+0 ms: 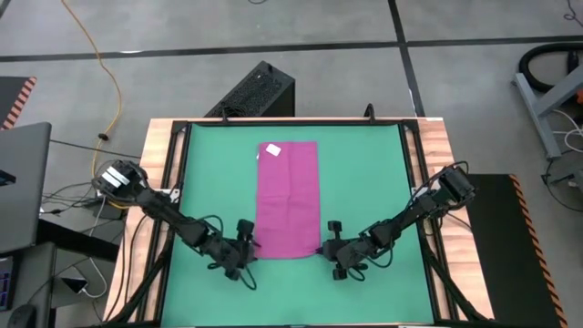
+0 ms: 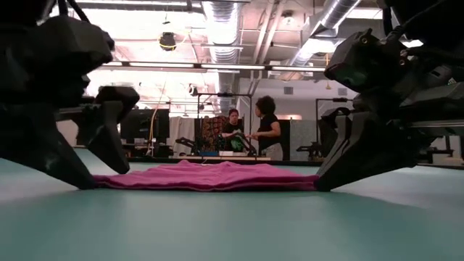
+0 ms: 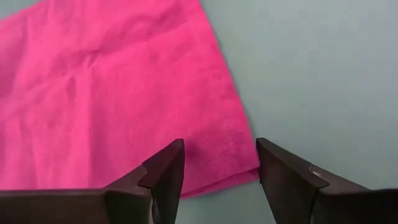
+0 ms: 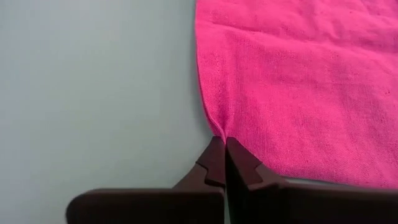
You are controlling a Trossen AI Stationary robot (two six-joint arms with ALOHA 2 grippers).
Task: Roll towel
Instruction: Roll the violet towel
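Note:
The magenta-pink towel (image 1: 287, 199) lies spread flat on the green mat (image 1: 364, 182), long side running near to far, with its white tag (image 1: 272, 150) at the far left corner. My left gripper (image 3: 219, 168) is open at the towel's near left corner (image 3: 245, 168), one finger over the cloth and one over the mat. My right gripper (image 4: 224, 146) is shut on the towel at its near right corner. In the low view the towel (image 2: 206, 177) lies low between both grippers. My left gripper's fingers stand either side of the near left corner; I cannot tell whether they touch the cloth. My right gripper pinches the towel's right edge (image 4: 217, 127) close to the near right corner between its two fingertips, coming low from the right side. A small crease runs from the pinch. The towel lies on the mat.
The mat is framed by black rails and the wooden table top (image 1: 437, 164). A black box (image 1: 260, 91) stands past the far edge. In the low view people (image 2: 250, 130) stand in the room far behind the table.

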